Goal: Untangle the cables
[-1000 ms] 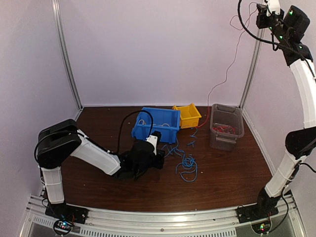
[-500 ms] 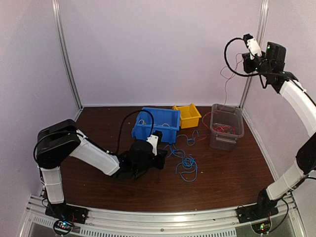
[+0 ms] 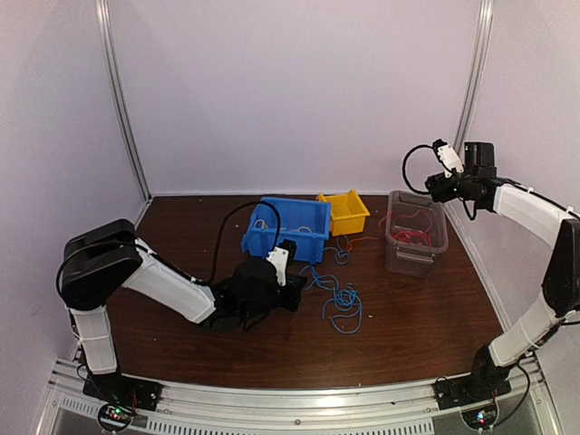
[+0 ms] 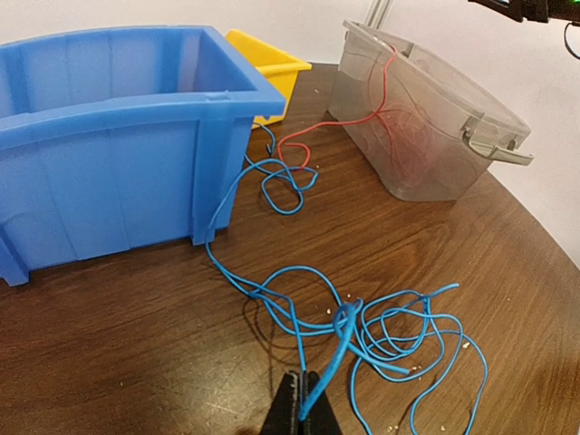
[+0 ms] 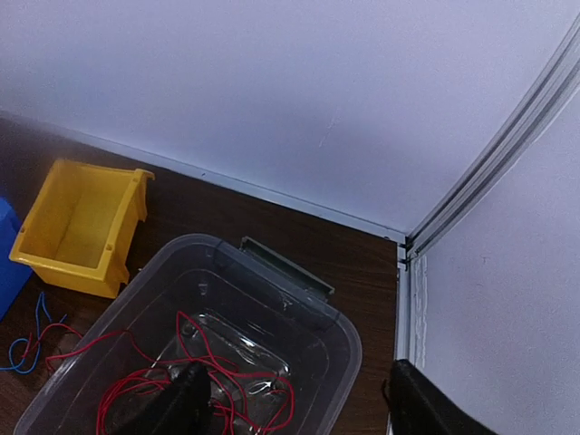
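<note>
The left fingers are pinched shut on a strand of the blue cables, which lie tangled on the tabletop just ahead of them and trail on toward the blue bin. The right fingers are spread wide and hold nothing, hovering over the clear container, with the red cables inside it directly below.

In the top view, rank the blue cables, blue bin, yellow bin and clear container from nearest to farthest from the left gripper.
From the left gripper:
1. blue cables: just to its right, one strand pinched in it.
2. blue bin: directly behind it.
3. yellow bin: behind and to the right, next to the blue bin.
4. clear container: far right, holding red strands.
</note>
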